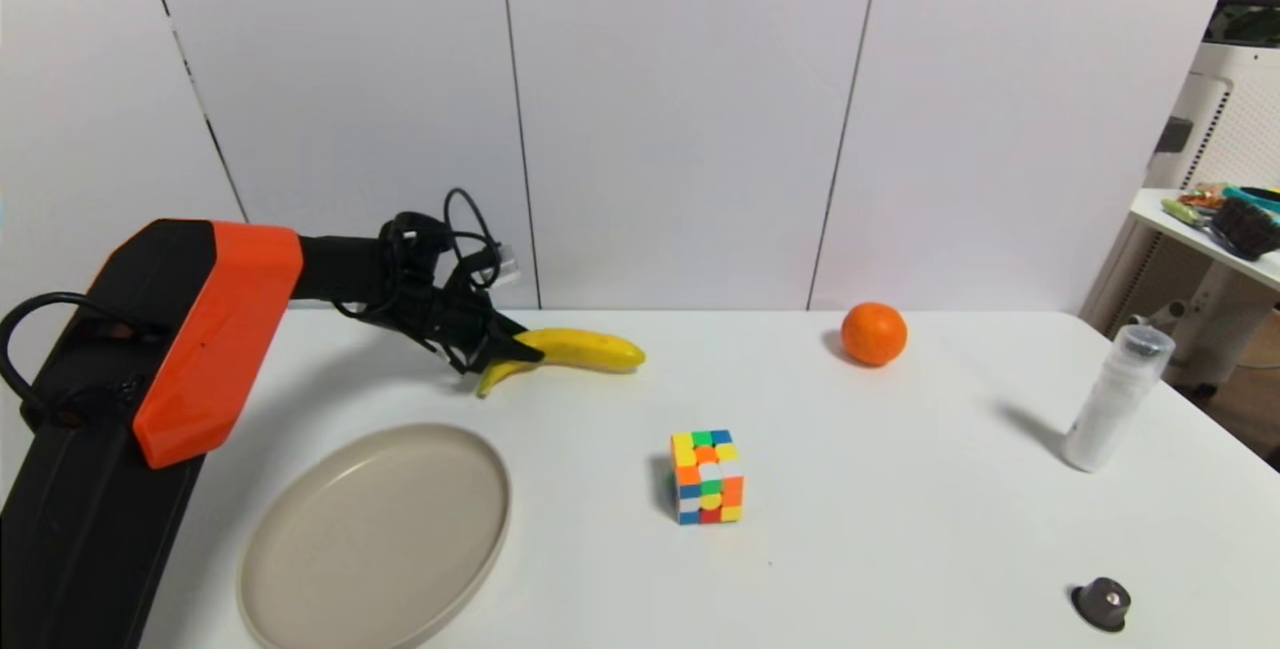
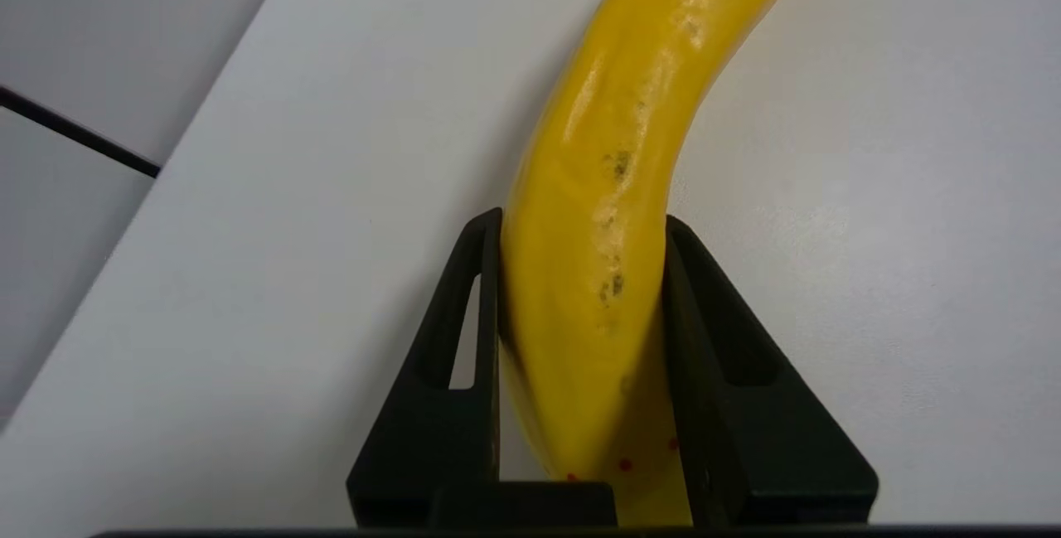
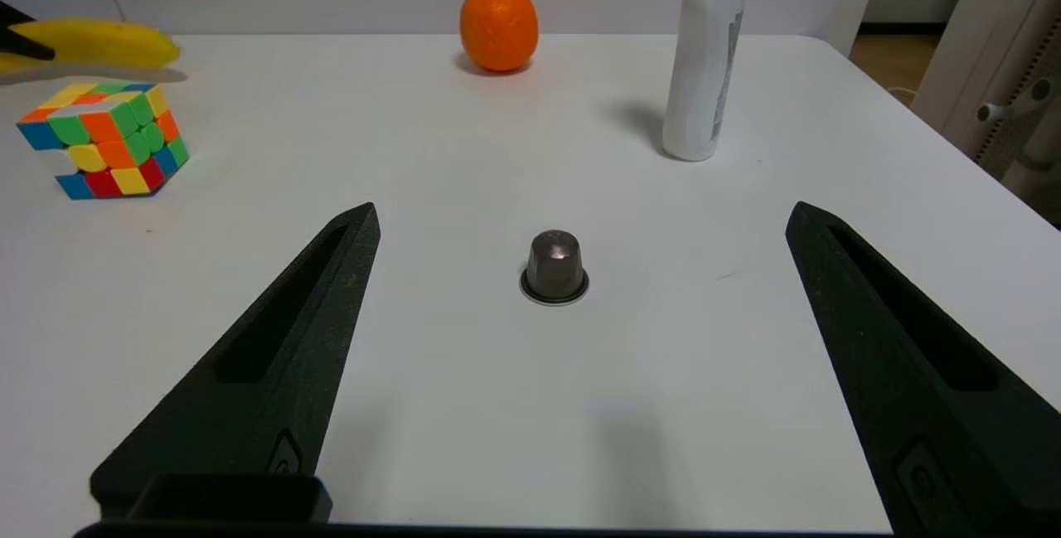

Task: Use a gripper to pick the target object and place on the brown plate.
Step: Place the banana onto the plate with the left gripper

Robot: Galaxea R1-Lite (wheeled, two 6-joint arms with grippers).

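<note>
The yellow banana lies at the back left of the white table, beyond the beige-tan plate at the front left. My left gripper is shut on the banana near its stem end. In the left wrist view both black fingers press against the banana, one on each side. I cannot tell whether the banana rests on the table or is just above it. My right gripper is open and empty, well above the front right of the table. The banana tip also shows in the right wrist view.
A multicoloured puzzle cube stands mid-table. An orange sits at the back. A white bottle stands at the right. A small dark capsule sits at the front right, before my right gripper. A side table stands beyond the right edge.
</note>
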